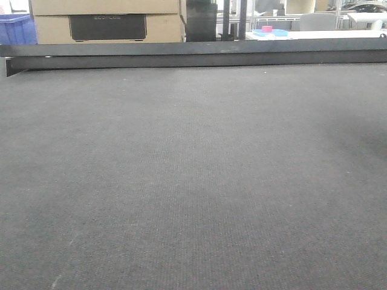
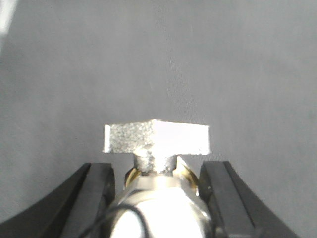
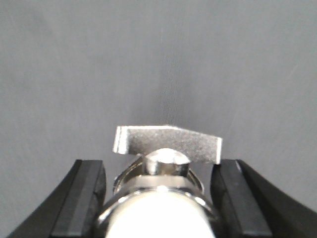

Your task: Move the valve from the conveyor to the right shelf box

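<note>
A valve [image 3: 168, 145] sits between the black fingers [image 3: 86, 196] of the right gripper [image 3: 158, 163]. Its round metal body fills the gap, and the flat lever stands crosswise above the finger line. The fingers press against both flanks, so I judge this gripper closed on the body. Gripping there leaves the lever free and keeps the part from rolling.

The left gripper [image 2: 157, 167] shows much the same. A second valve [image 2: 156, 137] is wedged between its fingers [image 2: 96, 196], lever outward, and the grip looks closed too.

Behind both valves the wrist views show only the grey weave of the conveyor [image 1: 193, 181]. Both parts are therefore over the conveyor, but I cannot tell whether they rest on it or hang clear of it.

The front view shows bare belt up to the black side rail [image 1: 193, 57]. A cardboard box [image 1: 106, 18] and a blue crate [image 1: 15, 30] stand beyond the conveyor. Neither arm appears in that view, and the shelf is not in view at all. The carry to its right-hand box looks not yet begun.
</note>
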Available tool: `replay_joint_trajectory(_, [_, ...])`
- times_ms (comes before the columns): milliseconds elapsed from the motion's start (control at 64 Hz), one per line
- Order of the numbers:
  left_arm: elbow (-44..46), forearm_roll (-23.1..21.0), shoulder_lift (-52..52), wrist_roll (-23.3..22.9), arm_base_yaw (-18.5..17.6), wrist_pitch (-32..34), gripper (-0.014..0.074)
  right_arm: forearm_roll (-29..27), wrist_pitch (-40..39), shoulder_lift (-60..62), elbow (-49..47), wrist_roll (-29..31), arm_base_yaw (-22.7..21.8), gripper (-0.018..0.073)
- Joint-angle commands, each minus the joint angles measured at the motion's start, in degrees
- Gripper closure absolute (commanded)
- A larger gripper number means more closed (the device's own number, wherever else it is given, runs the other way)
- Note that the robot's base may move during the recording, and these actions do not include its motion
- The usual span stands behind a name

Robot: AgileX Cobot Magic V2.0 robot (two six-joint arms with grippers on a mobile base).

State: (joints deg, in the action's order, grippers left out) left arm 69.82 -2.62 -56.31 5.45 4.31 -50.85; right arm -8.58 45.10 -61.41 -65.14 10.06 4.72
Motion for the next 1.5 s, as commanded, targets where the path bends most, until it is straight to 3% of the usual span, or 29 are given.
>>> replay_joint_trajectory(0, [0.3, 1.3, 3.3, -0.3, -0.2, 3.6, 0.0708, 0.2, -5.4, 5.9, -0.5, 0.6, 0.0, 0.0713])
replay_joint_trajectory(219, [0.3, 3.2, 9.3, -0.3, -0.5, 6.4, 0.0708, 0.2, -8.2, 13.9, -0.5, 0.6, 0.0, 0.0713])
replay_joint_trajectory(438, [-2.3, 4.5, 13.9, -1.6, -4.9, 9.2, 0.0708, 0.2, -7.9, 18.2, -0.5, 0.6, 0.0, 0.0713])
replay_joint_trajectory(609, [-5.2, 4.3, 15.5, -6.1, -4.9, 13.8, 0.0708, 0.2, -7.2, 18.3, -0.5, 0.6, 0.0, 0.0713])
replay_joint_trajectory(1484, [-5.3, 4.4, 15.5, -6.1, -4.9, 14.7, 0.0708, 0.2, -7.9, 18.3, -0.5, 0.6, 0.0, 0.0713])
